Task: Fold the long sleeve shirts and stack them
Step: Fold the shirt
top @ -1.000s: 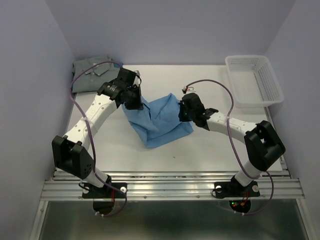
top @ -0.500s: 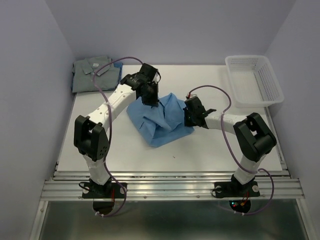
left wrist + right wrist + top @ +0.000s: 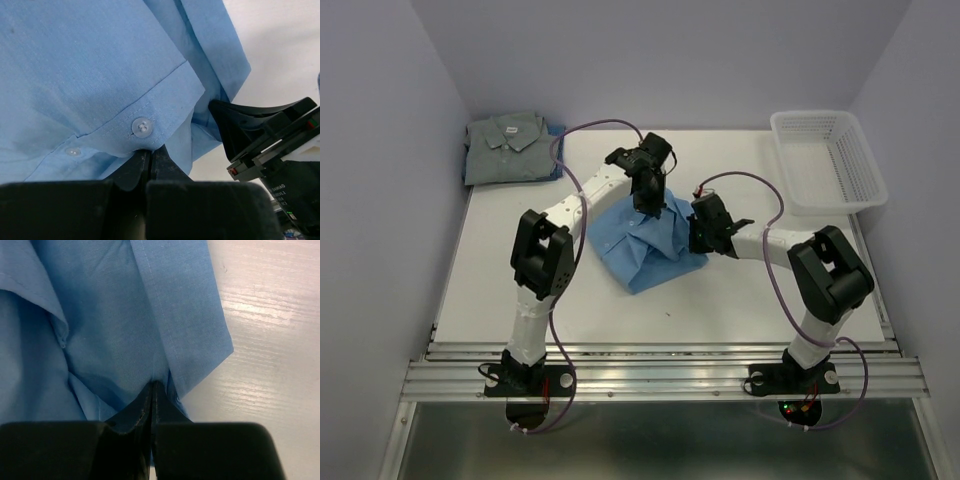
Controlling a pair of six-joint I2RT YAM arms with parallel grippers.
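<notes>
Light-blue woven cloth made up the blue shirt (image 3: 642,243), which lay bunched and partly folded in the middle of the top view on the white counter (image 3: 740,300), one corner pointing toward the bottom of the frame. Its weave was fine and matte, with stitched hems and soft creases.

In the left wrist view a button placket edged with a neat line of stitching crossed the frame. It carried a round white button (image 3: 142,126), and a smaller button (image 3: 72,151) sat at lower left. The left gripper (image 3: 150,152) had its jaws clenched on the placket's edge just under the larger button.

The right gripper (image 3: 152,387) had its jaws pinched shut on a fold of the same shirt at the lower centre of its view. Beside it, a hemmed flap ended in a blunt corner over the counter, whose pale surface showed a faint wood grain.

From above, both grippers met at the shirt's upper right part.

The grey shirt (image 3: 508,148) lay folded flat, collar toward the top of the frame, in the upper left corner of the counter, well apart from the blue one. A white plastic mesh basket (image 3: 825,160), rectangular with slanted walls, stood at upper right.
</notes>
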